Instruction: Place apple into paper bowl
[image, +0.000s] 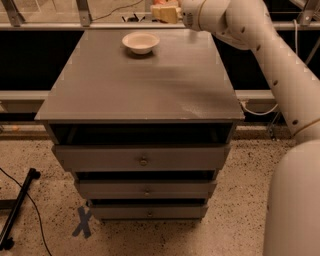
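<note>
The paper bowl (141, 42) is cream-white, upright and empty, near the far edge of the grey cabinet top (140, 90). My gripper (164, 11) is at the top edge of the camera view, raised above the cabinet's far edge, up and to the right of the bowl. It is shut on the apple (159, 2), of which only a small reddish-orange patch shows between the cream fingers; the rest is cut off by the frame edge. The white arm (260, 45) reaches in from the right.
The cabinet has an open shelf and three drawers (144, 161) below its top. A metal railing (80, 12) and cables run behind it. A black stand leg (17, 210) and a blue X mark (82, 221) are on the speckled floor at the left.
</note>
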